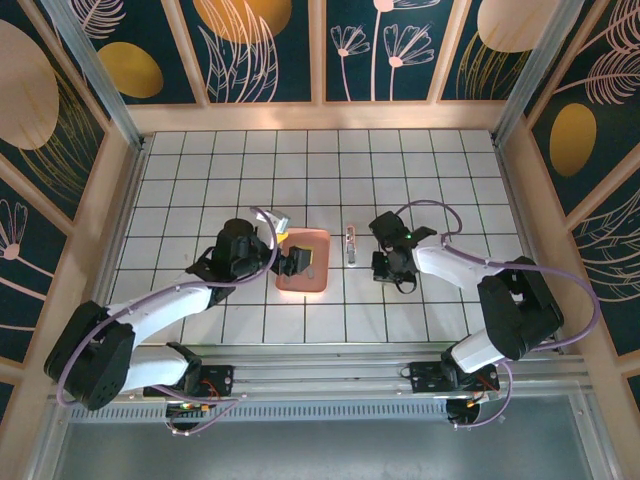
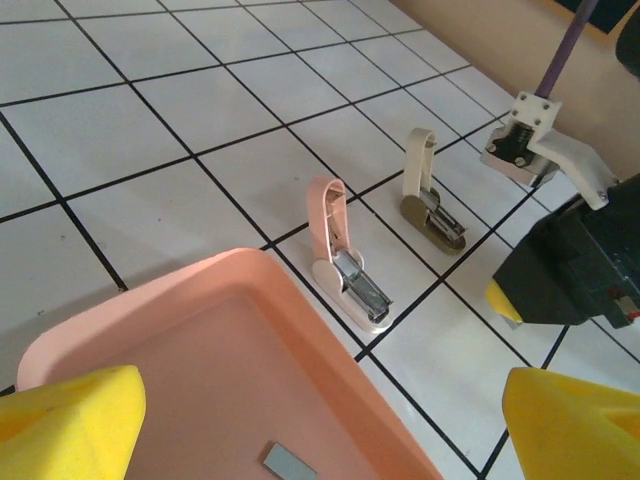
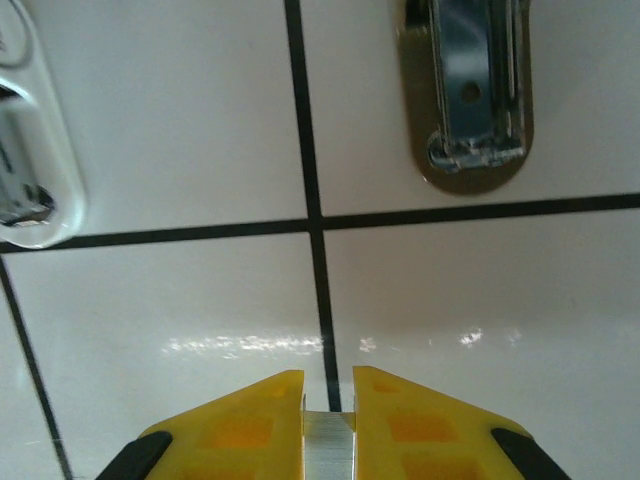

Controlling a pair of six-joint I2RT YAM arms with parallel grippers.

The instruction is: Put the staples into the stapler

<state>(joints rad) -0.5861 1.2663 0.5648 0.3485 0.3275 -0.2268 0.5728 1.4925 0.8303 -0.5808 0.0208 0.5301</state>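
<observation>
Two staplers lie open on the white tiles: a pink one [image 2: 345, 268] [image 3: 25, 160] and a beige-olive one [image 2: 430, 198] [image 3: 470, 90], both with lids raised and metal channels showing. From above, a stapler [image 1: 349, 243] lies just right of the tray. My right gripper [image 3: 328, 392] [image 1: 387, 267] is shut on a strip of staples [image 3: 328, 445], low over the tiles just short of the olive stapler. My left gripper [image 2: 320, 425] [image 1: 296, 262] hangs open over the pink tray [image 2: 330, 345], where one grey strip of staples [image 2: 288, 463] lies on the floor.
The pink tray [image 1: 303, 283] sits mid-table between the two arms. The right arm's black gripper body [image 2: 570, 275] is close to the right of both staplers. Wooden walls [image 1: 320, 115] enclose the tiled table on three sides.
</observation>
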